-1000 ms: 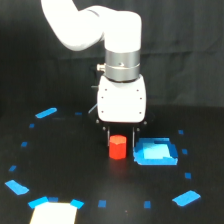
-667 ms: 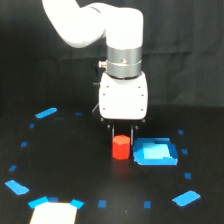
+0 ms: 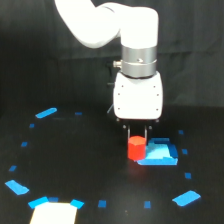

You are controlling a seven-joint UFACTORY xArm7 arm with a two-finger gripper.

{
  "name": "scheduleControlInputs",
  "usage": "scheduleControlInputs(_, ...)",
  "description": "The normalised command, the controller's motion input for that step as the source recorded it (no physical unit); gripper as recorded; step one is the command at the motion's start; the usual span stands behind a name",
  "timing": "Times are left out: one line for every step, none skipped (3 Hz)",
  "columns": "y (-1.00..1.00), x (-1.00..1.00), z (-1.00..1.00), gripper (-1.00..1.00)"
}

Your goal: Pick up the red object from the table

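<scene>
Looking down my exterior view, I count one gripper (image 3: 137, 134) with its fingers straddling the top of one red object (image 3: 136, 149); whether they pinch it I cannot tell. It is at the left edge of one blue square patch (image 3: 160, 154) on the table (image 3: 90, 170).

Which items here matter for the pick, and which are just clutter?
Job:
- red object, directly under the gripper
- table it sits on

Lying about:
- blue square patch, beside the red object on the exterior view's right
- blue tape marks ringed around the table
- pale sheet at the bottom edge
</scene>
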Motion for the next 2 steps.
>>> scheduleControlInputs(-0.02,-0.09,1.00,-0.92)
scheduleControlInputs(-0.13,-0.04,1.00,-1.00)
